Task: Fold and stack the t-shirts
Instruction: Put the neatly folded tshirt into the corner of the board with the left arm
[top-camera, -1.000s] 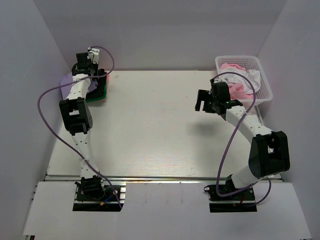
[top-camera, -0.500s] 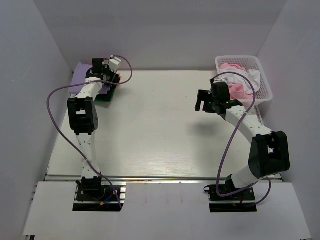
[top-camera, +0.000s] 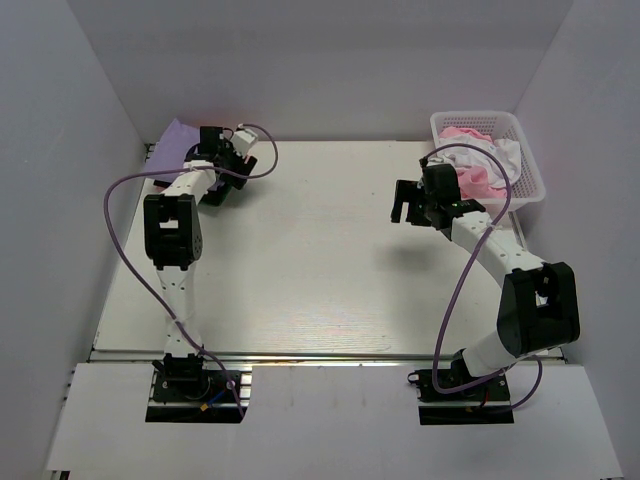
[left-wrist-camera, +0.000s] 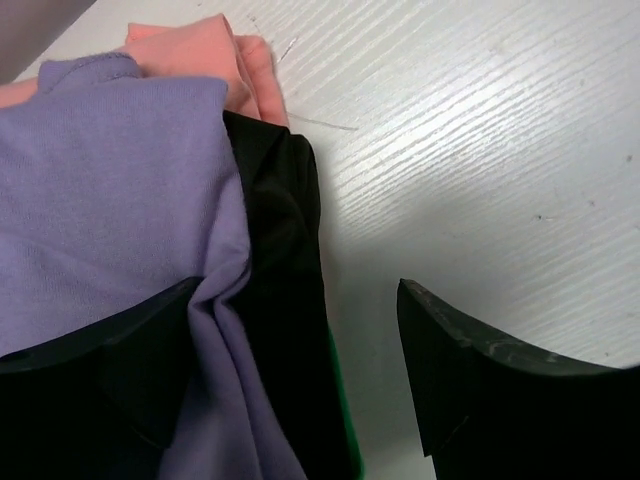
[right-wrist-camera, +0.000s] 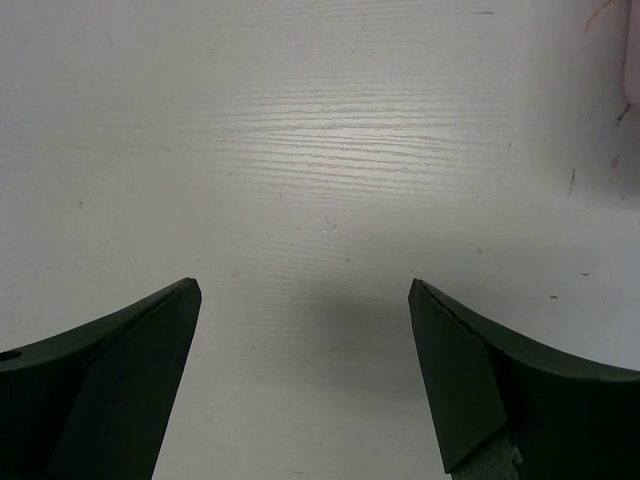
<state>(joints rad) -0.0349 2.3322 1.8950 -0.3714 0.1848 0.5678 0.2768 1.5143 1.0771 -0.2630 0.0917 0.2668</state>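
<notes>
The t-shirts lie stacked at the table's far left corner. In the left wrist view a lavender-purple one (left-wrist-camera: 110, 180) is on top, bunched into a fold, over a black one (left-wrist-camera: 285, 250). A green edge (left-wrist-camera: 345, 420) shows below and a pink one (left-wrist-camera: 200, 50) beyond. From above, the purple shirt (top-camera: 175, 140) shows beside my left gripper (top-camera: 222, 172). That left gripper (left-wrist-camera: 300, 350) is open. It straddles the purple fold and the black edge, with its right finger (left-wrist-camera: 470, 370) over bare table. My right gripper (top-camera: 407, 212) hangs open above bare table (right-wrist-camera: 320, 200), with nothing between its fingers.
A white lattice basket (top-camera: 530, 160) at the far right holds pink (top-camera: 465, 133) and white cloth. White walls close in the table (top-camera: 300, 260) on the left, back and right. Purple cables loop from both arms.
My left gripper has swung right and a little nearer over the stack, and its jaws have opened off the purple shirt. The right arm has not moved.
</notes>
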